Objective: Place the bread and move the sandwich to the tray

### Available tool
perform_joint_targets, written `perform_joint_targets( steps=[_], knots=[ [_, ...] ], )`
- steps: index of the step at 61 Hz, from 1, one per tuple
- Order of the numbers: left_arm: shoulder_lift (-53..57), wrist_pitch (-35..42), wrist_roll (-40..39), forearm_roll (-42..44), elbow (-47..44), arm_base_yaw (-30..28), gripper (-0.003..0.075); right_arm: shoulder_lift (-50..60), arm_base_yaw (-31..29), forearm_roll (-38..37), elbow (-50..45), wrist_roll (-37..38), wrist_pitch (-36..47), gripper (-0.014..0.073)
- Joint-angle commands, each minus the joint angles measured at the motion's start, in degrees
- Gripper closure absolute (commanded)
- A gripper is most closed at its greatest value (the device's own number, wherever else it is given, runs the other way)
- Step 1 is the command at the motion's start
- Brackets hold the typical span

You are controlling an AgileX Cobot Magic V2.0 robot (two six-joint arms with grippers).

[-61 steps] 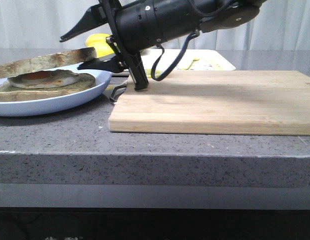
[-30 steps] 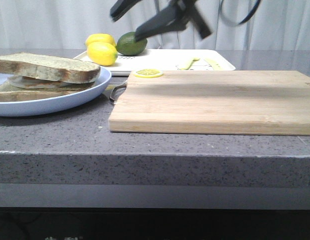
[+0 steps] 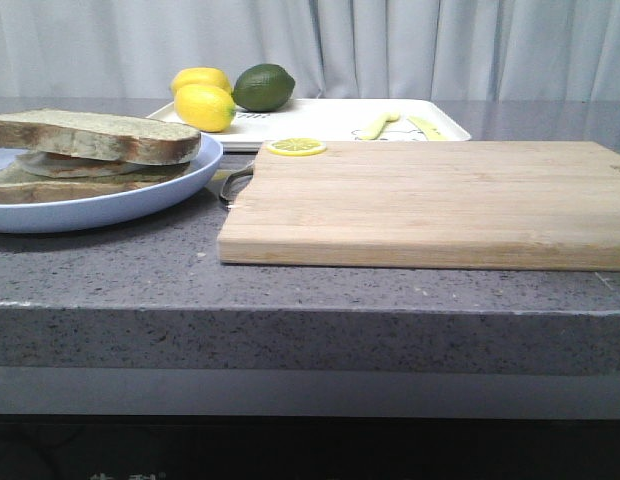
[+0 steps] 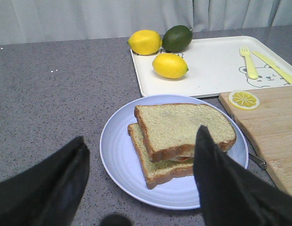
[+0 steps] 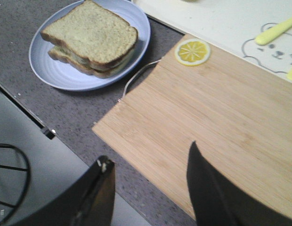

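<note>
We are seeing the grey table [image 3: 320,290] carrying everything. The wooden cutting board [image 3: 430,200] is lying near the table's front edge toward the right, and it is bare except for a lemon slice [image 3: 296,147] sitting at its far left corner. The white tray [image 4: 207,66] is lying behind the board toward the table's far edge, nearly touching the plate. The pale-blue plate [image 4: 120,141] is sitting at the table's left side, just beside the board. The sandwich [image 4: 181,136] is resting on that plate, with the bread [image 4: 183,125] lying on top of it as the upper slice.

We are holding the left gripper [image 4: 141,183] above the plate with its fingers spread wide and nothing between them. The right gripper [image 5: 150,188] is hanging above the board's front edge, also spread wide and holding nothing.

On the tray we are seeing two lemons [image 4: 170,65], a lime [image 4: 177,38], and a yellow fork [image 4: 248,61] and knife [image 4: 276,67].
</note>
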State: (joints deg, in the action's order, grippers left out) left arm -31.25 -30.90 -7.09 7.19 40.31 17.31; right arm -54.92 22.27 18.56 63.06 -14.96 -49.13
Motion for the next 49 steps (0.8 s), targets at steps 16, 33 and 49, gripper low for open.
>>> perform_joint_targets(
  steps=[16, 33, 49],
  knots=[
    [-0.6, 5.9, 0.0, -0.2, 1.6, 0.4, 0.0248, 23.9, -0.3, -4.8, -16.0, -0.1, 12.8, 0.0211],
    [-3.3, -2.2, 0.0, -0.2, 4.6, 0.4, 0.0248, 26.9, -0.3, -4.4, -19.1, -0.1, 12.2, 0.0211],
    [-17.1, -18.8, -0.5, 1.6, 14.6, -0.9, 0.0248, 26.9, -0.3, -4.4, -19.1, -0.1, 12.0, 0.0211]
  ],
)
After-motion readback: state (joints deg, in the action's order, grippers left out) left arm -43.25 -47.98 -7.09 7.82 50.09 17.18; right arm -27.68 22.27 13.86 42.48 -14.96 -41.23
